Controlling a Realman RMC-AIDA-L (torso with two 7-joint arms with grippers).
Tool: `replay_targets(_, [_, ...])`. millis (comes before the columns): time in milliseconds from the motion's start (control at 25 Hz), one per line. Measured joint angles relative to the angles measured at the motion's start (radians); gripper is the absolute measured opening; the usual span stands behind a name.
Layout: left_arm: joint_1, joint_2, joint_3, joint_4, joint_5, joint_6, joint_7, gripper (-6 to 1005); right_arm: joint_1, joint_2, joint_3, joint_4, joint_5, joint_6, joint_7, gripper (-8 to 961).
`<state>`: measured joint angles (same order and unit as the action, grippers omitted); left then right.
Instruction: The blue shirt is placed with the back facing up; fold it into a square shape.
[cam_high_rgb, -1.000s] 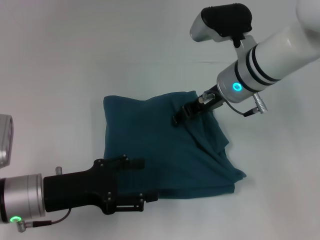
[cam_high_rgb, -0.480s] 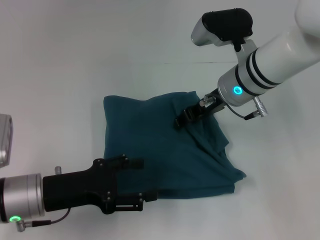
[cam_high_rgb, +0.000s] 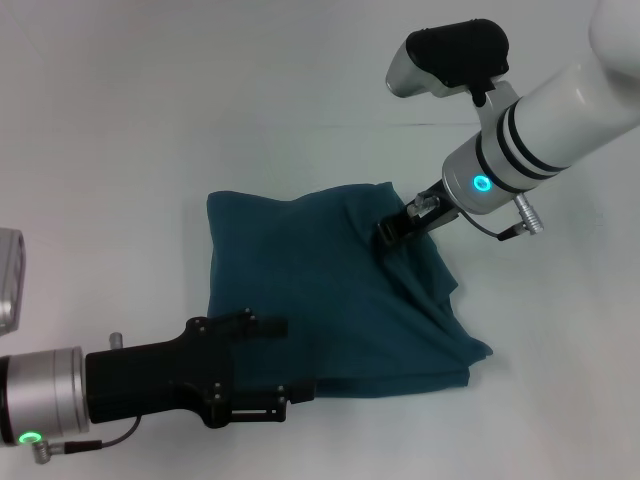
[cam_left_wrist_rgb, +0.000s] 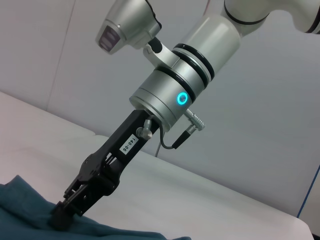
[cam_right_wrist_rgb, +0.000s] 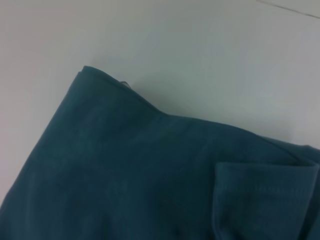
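Note:
The blue shirt (cam_high_rgb: 330, 300) lies on the white table as a rough square, plain side up, with loose folds bunched along its right side. My right gripper (cam_high_rgb: 388, 236) rests low on the shirt's upper right part. In the left wrist view the right gripper (cam_left_wrist_rgb: 60, 218) has its fingers partly open, the tip touching the cloth (cam_left_wrist_rgb: 20, 200). My left gripper (cam_high_rgb: 285, 360) stands open over the shirt's lower left corner, one finger above the cloth and one along its near edge. The right wrist view shows a folded corner of the shirt (cam_right_wrist_rgb: 125, 175) and a sleeve hem.
The white table (cam_high_rgb: 120, 120) runs around the shirt on every side. A faint seam crosses the table beyond the shirt. Nothing else stands on it.
My right gripper has drawn back to the right across the shirt's top, toward its right edge. The shirt and my left gripper have stayed where they were.

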<state>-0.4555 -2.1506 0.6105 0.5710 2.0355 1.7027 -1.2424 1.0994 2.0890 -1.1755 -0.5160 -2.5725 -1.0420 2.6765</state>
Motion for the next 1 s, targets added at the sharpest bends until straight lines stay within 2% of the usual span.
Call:
replay_targets(320, [0.0,0.0,0.0,0.0,0.0,0.0,0.0,904,-0.007,0.001,0.001,-0.01,0.002,-0.008,-0.008,178])
replay_targets(560, [0.0,0.0,-0.001,0.0,0.0,0.0,0.0,904,-0.029,0.002,0.009,-0.039,0.013,-0.008,-0.012,17])
replay_targets(680, [-0.002,0.0,-0.001,-0.001,-0.004,0.0,0.0,904,-0.077,0.001,0.009,-0.1,0.045,-0.022,-0.015,18])
replay_targets(1000, [-0.009,-0.001,-0.002,-0.003,-0.015,0.001,-0.004,904,-0.262,-0.012,0.013,-0.23,0.16,-0.038,-0.04,18])
